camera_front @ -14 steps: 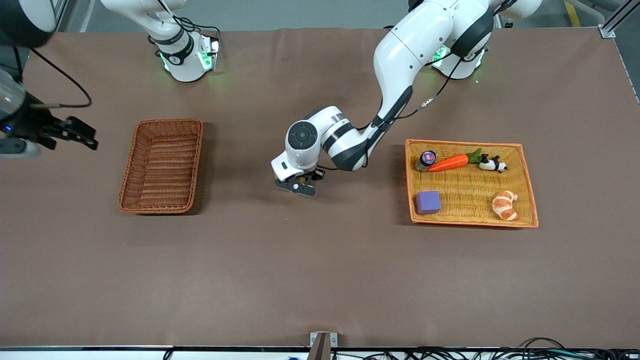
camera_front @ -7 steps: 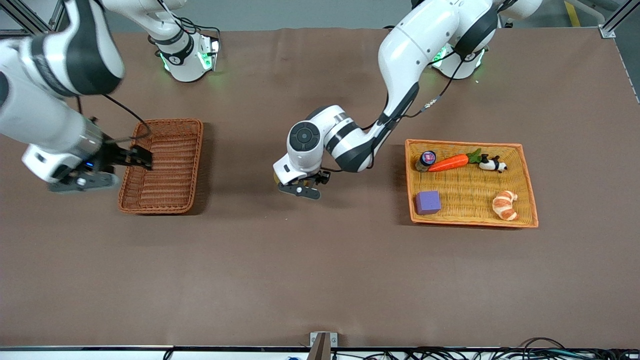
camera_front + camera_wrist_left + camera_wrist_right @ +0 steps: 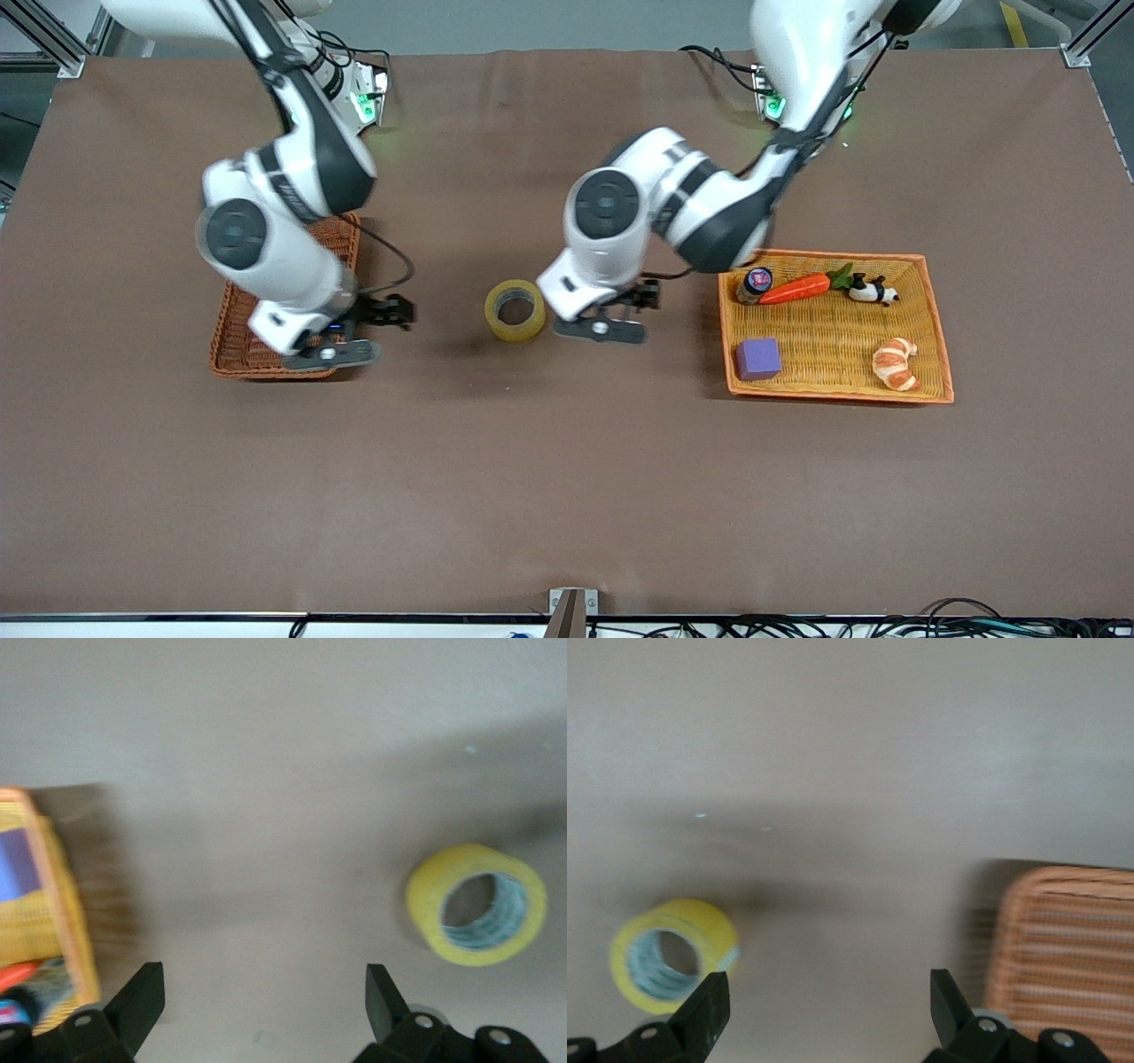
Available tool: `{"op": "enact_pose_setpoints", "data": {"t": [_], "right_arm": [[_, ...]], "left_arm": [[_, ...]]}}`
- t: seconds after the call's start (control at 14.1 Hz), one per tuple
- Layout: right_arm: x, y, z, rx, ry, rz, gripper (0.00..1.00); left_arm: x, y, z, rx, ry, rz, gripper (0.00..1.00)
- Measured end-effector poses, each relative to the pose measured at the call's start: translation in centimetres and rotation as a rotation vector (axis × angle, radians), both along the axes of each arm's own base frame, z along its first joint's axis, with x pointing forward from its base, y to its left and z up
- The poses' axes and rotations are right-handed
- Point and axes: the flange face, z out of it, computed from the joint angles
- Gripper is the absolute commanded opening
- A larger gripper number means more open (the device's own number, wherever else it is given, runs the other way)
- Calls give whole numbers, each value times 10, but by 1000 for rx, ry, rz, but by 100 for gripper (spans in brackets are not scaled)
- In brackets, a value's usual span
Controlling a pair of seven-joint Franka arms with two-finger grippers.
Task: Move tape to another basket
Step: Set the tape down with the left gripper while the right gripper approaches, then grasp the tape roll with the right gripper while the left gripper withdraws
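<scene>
The tape [image 3: 515,310], a yellowish ring with a grey core, lies flat on the bare brown table between the two baskets. My left gripper [image 3: 620,315] is open and empty over the table, between the tape and the yellow tray. The left wrist view shows the tape [image 3: 476,904] off to one side of the open left gripper [image 3: 266,1005]. My right gripper [image 3: 363,332] is open and empty over the table, beside the reddish-brown wicker basket [image 3: 230,341]. The right wrist view shows the tape [image 3: 673,952] beside one fingertip and the basket [image 3: 1063,939] by the other; the right gripper [image 3: 824,1005] holds nothing.
The yellow tray with an orange rim [image 3: 833,394] stands toward the left arm's end. It holds a carrot [image 3: 795,288], a purple block [image 3: 758,358], a croissant toy [image 3: 895,363], a panda figure [image 3: 873,290] and a small jar [image 3: 754,283]. The right arm covers much of the wicker basket.
My left gripper has lifted off the tape and moved toward the yellow tray, leaving the tape on the table. My right arm has swung across the wicker basket toward the tape.
</scene>
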Motion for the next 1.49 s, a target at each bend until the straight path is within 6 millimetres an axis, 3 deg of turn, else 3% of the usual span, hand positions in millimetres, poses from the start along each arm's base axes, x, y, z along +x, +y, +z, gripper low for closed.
{"op": "enact_pose_setpoints", "data": {"t": [0.28,0.5,0.71,0.92,1.07,1.21,1.28,1.49], "right_arm": [[-29,73,-59,42,-13,-21,100],[-59,100,-98,55,-12,-21,100],[-75,115,-122,46,-1,-39,100],[-86,124,-142,14,1,-21,97],[-90,123,-157,19,-6,-19,79],[-94,122,-171,25,-9,-15,14],[-95,121,-175,26,-8,-16,1],[-91,118,-175,24,-7,-62,0]], "left_arm": [[42,119,52,-2,-43,63,100],[55,192,100,-11,-101,81,100],[51,230,126,-9,-131,124,100],[49,254,129,-4,-126,139,100],[50,273,138,-30,-131,167,100],[51,301,157,-60,-151,166,100],[51,317,167,-80,-161,158,100],[48,373,196,-116,-203,157,100]]}}
